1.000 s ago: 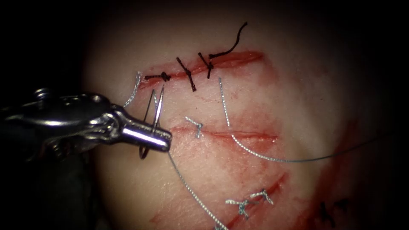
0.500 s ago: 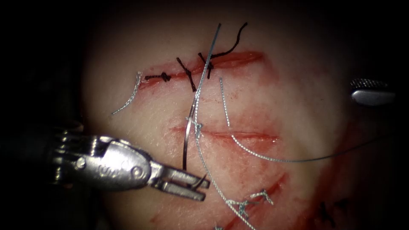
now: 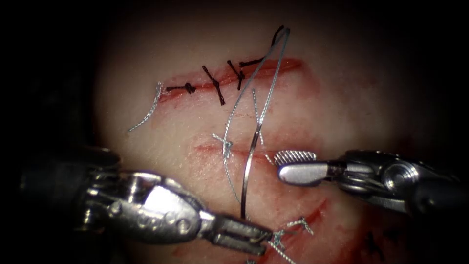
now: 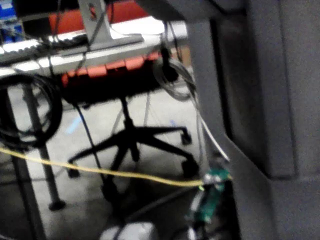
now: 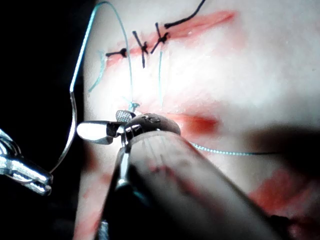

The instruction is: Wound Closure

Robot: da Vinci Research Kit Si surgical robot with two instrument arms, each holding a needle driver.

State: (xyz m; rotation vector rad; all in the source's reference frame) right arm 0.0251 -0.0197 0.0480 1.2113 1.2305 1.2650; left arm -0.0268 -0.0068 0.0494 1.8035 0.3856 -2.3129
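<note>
Left tool clamped on needle near its tip, needle above tissue, right tool open, empty beside it

The left tool grips the needle at one end, and that end is hidden between its shut jaws, so which end it is cannot be told. The left tool's shaft is cut off by the endoscope view's left edge, the right tool's by the right edge. The right tool covers part of the middle cut in the tissue. The thread is too thin to follow past the lower stitches.
</note>
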